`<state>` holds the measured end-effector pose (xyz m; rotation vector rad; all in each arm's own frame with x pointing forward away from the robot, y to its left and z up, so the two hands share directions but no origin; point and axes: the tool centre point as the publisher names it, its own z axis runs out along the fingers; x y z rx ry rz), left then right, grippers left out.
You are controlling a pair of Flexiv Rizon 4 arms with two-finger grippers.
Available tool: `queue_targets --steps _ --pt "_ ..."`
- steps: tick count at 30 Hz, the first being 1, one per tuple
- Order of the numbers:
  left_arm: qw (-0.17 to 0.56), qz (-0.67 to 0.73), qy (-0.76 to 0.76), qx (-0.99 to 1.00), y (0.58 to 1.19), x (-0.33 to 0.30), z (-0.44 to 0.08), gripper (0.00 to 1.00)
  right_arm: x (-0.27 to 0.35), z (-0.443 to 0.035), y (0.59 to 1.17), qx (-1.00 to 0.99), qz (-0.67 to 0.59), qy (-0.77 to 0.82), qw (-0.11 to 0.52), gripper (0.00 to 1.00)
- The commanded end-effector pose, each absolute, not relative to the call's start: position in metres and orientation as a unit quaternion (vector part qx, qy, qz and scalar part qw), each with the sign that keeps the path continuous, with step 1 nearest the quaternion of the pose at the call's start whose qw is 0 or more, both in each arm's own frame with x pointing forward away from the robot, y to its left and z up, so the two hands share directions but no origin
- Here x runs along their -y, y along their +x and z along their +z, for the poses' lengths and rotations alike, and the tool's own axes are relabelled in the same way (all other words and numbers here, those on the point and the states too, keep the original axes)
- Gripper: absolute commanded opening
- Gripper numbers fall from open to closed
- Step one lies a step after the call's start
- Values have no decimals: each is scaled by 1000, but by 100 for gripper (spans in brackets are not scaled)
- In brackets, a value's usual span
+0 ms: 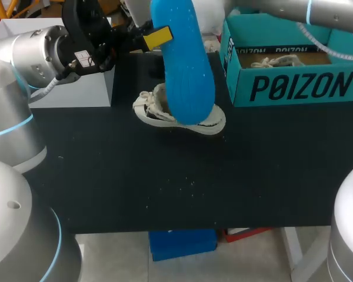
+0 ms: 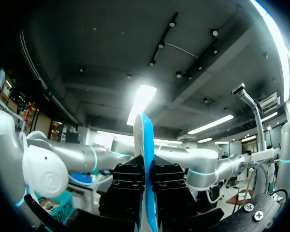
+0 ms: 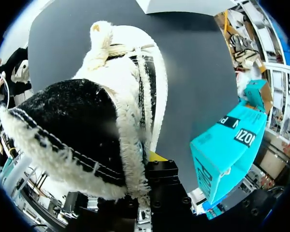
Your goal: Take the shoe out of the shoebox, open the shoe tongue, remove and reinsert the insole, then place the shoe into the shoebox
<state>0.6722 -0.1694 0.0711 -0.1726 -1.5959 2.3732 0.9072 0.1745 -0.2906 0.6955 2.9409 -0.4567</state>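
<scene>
My left gripper (image 1: pixel 160 36) is shut on a bright blue insole (image 1: pixel 185 64) and holds it upright above the shoe. In the left wrist view the insole (image 2: pixel 146 145) stands edge-on, pinched between the black fingers (image 2: pixel 128 179). A white shoe (image 1: pixel 176 116) with a fleecy lining is held above the black table, partly hidden by the insole. My right arm (image 1: pixel 317 14) comes in from the back right; its gripper is hidden behind the insole in the head view. In the right wrist view my right gripper (image 3: pixel 152 162) is shut on the fleecy collar of the shoe (image 3: pixel 111 96).
The teal shoebox (image 1: pixel 294 88) (image 3: pixel 227 145) stands open at the back right, with a second shoe (image 1: pixel 276 60) inside; it shows beside the gripper in the right wrist view. A pale grey box (image 1: pixel 70 91) sits at the back left. The black table (image 1: pixel 165 176) stretches toward the front.
</scene>
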Motion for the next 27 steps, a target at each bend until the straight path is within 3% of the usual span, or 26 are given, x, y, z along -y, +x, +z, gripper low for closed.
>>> queue_targets --steps 1,13,27 --pt "137 821 -60 551 672 170 70 0 -181 -281 903 -793 -211 571 11 0" --pt "137 821 -60 551 672 170 70 0 -190 -293 890 -666 -190 721 -20 0" --pt "137 821 -60 551 672 170 70 0 -181 -315 893 -636 -176 751 -26 0"
